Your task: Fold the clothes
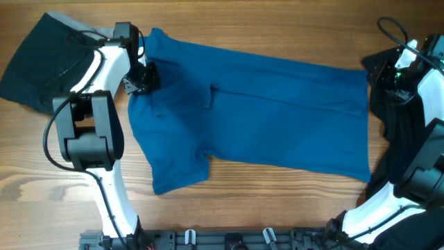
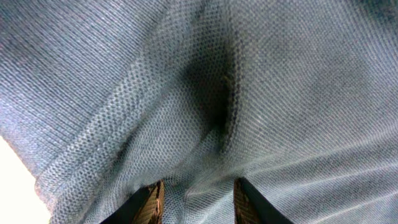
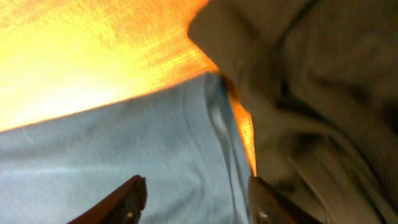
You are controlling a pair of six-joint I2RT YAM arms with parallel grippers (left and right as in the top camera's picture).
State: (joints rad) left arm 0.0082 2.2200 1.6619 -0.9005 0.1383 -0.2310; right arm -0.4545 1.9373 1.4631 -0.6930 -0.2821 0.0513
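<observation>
Blue shirt (image 1: 277, 111) spread flat, left tool (image 1: 147, 76) pinching its edge

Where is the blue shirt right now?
In the overhead view the blue shirt lies spread across the middle of the wooden table, its left end under the left pincer and its right edge beside a dark garment.

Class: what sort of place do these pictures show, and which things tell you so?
Likely a robotics lab bench for folding trials: a left arm and right arm mounted at a wooden table, a blue shirt spread flat, a dark garment beside it.
</observation>
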